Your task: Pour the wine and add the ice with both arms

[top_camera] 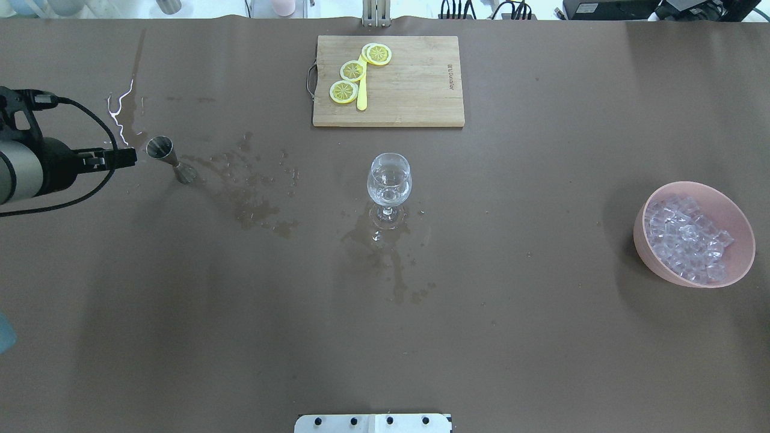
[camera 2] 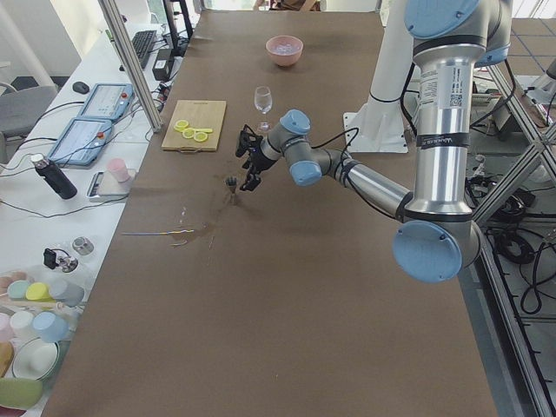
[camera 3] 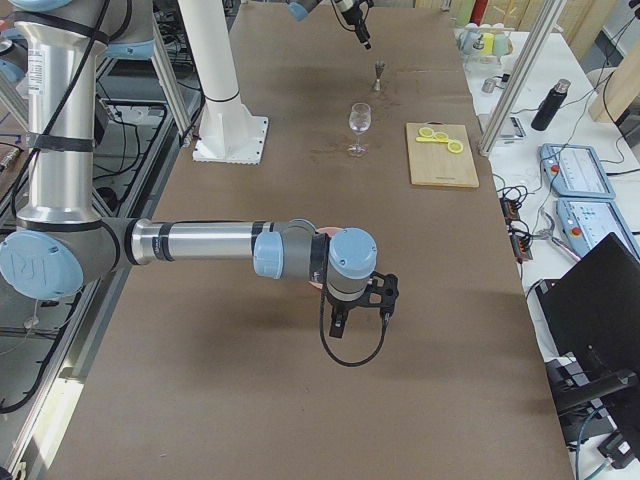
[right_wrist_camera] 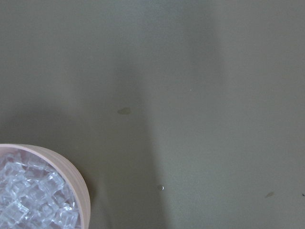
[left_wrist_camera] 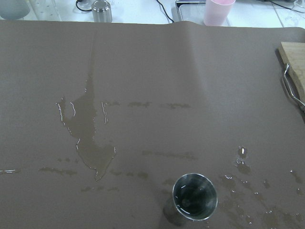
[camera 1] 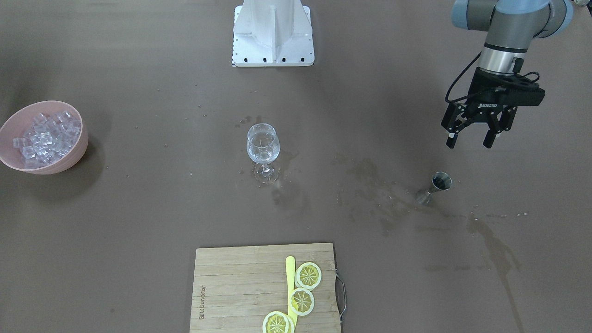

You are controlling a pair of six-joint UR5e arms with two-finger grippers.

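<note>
Wine [camera 1: 262, 150], a small clear colourless pool, is held in the bowl of the clear stemmed wine glass [camera 1: 263, 138] standing at mid-table on a damp patch. A small steel double-cone jigger [camera 1: 437, 184] stands upright on the robot's left side, among dark wet stains [camera 1: 370, 185]. The left gripper [camera 1: 469, 141] is shown raised just beside the jigger, jaws spread wide and empty. The heaped clear ice cubes [camera 1: 46, 136] are kept in a pink plastic bowl [camera 1: 82, 147] far to the right. The right gripper [camera 3: 360, 305] hangs near that bowl; its jaws are spread wide.

Risks, as judged:
- The narrow-waisted jigger may be tipped if one finger meets it first.
- Wet, glassy cubes may slip from the fingers and fall on the table.
- The top-heavy glass may be toppled or splashed over if a cube is dropped from too high.

"ROBOTIQ" is read on the left gripper's body. A printed mark on the bamboo cutting board [camera 1: 231, 286] is only partly legible.
</note>
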